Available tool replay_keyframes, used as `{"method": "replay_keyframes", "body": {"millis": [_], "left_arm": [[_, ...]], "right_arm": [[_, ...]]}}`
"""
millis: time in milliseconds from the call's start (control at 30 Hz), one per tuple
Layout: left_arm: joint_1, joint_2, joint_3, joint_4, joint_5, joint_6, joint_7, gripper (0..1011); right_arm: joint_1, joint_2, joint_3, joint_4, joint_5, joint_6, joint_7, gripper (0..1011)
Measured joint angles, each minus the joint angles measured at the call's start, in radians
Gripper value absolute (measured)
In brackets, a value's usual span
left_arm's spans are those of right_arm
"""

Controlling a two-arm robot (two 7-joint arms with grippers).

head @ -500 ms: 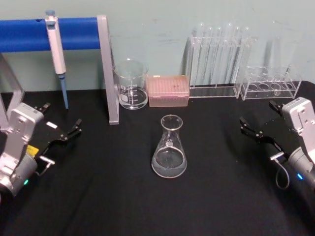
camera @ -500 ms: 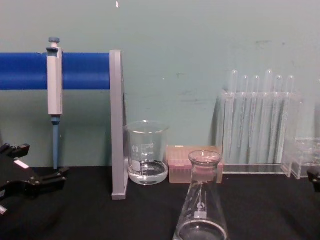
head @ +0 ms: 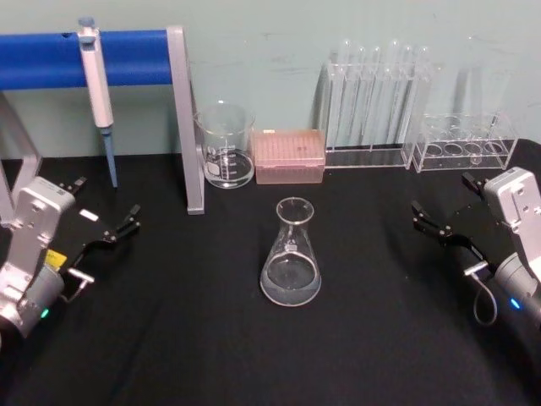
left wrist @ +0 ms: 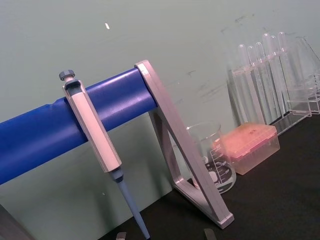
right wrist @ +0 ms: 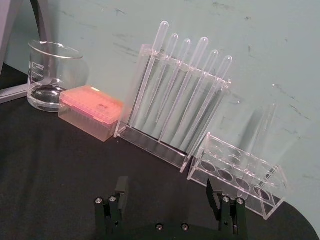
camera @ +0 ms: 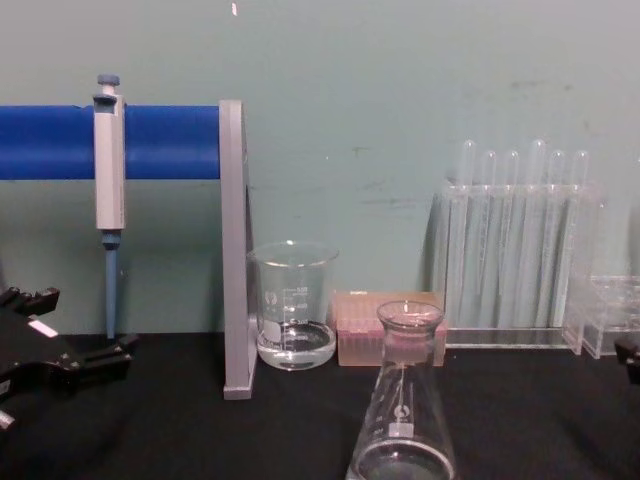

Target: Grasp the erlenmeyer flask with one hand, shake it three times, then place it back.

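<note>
Two grippers, one flask, nothing held. The erlenmeyer flask (head: 291, 262) stands upright on the black table (head: 169, 338), near the middle and well apart from both arms. In the chest view its neck rises in front of the pink tip box (camera: 355, 325).

Left gripper (head: 106, 198): low at the robot's left side, fingers spread wide, empty, tips pointing in toward the table's middle.

Right gripper (head: 439, 192): at the robot's right side, likewise spread wide and empty. The right wrist view shows its fingers (right wrist: 120, 192) parted, with bare black cloth between them.

Back row along the wall, behind the flask: a glass beaker (head: 225, 145) with a little clear liquid, the pink tip box just beside it, and a test tube rack (head: 372, 101) further right. A pipette (head: 95, 76) hangs from the blue bar (head: 42, 57) at back left.
</note>
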Motion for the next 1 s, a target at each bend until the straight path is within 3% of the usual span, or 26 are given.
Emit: {"method": "replay_keyframes", "body": {"millis": [1000], "left_arm": [[0.0, 0.0, 0.0, 0.0, 0.0, 0.0, 0.0, 1001]], "right_arm": [[0.0, 0.0, 0.0, 0.0, 0.0, 0.0, 0.0, 1000]]}}
